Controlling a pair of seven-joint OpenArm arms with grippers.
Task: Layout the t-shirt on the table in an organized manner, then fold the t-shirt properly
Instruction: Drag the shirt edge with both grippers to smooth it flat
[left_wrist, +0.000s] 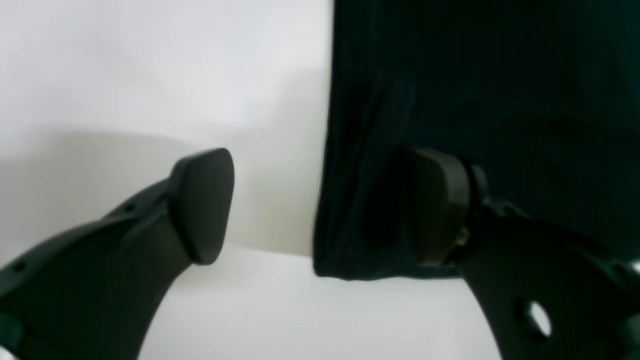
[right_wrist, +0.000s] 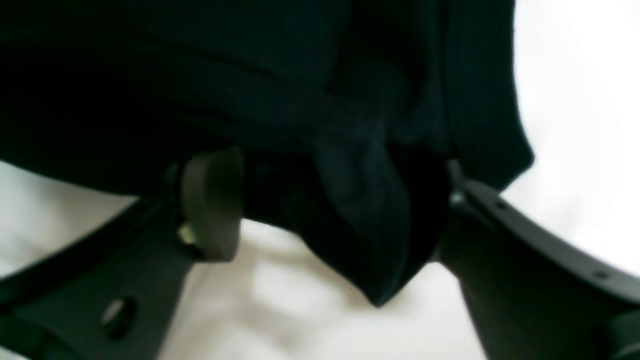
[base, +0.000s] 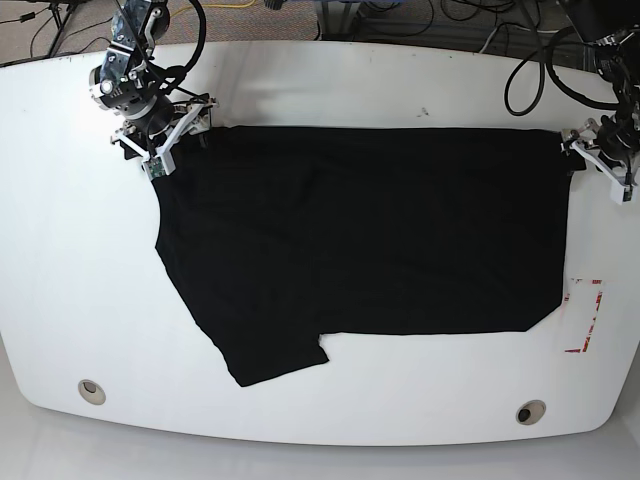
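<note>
While the shirt (base: 360, 235) lies spread plain-side up across the middle of the counter (base: 300, 80), one sleeve juts out at its near left corner. At the shirt's far left corner the right gripper (right_wrist: 330, 210) is spread apart, with a bunched fold of black cloth hanging between its fingers (right_wrist: 212, 205). At the far right corner the left gripper (left_wrist: 325, 207) is likewise apart, one finger over the cloth's edge and the other over bare counter.
</note>
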